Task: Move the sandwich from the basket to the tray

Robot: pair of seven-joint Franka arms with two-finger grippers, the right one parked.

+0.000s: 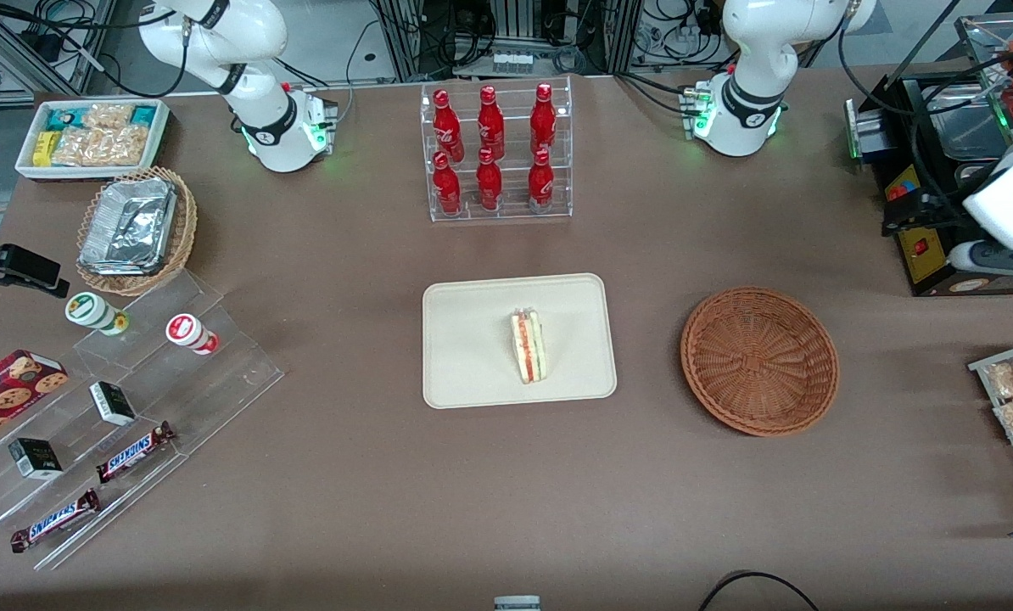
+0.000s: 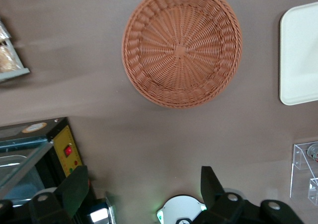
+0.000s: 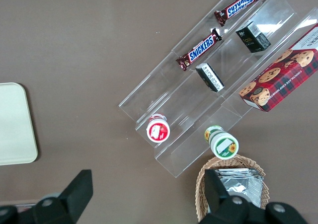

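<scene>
Beige tray (image 1: 472,339) with sandwich (image 1: 529,345); claw (image 2: 144,194) apart.

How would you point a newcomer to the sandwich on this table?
Find the rack of red bottles mid-table; the cream tray lies just nearer the front camera. The sandwich is the lone item on it, a pale wedge with red, yellow and green layers. The reddish-brown wicker basket beside the tray holds nothing; the open gripper is away above the table.
</scene>
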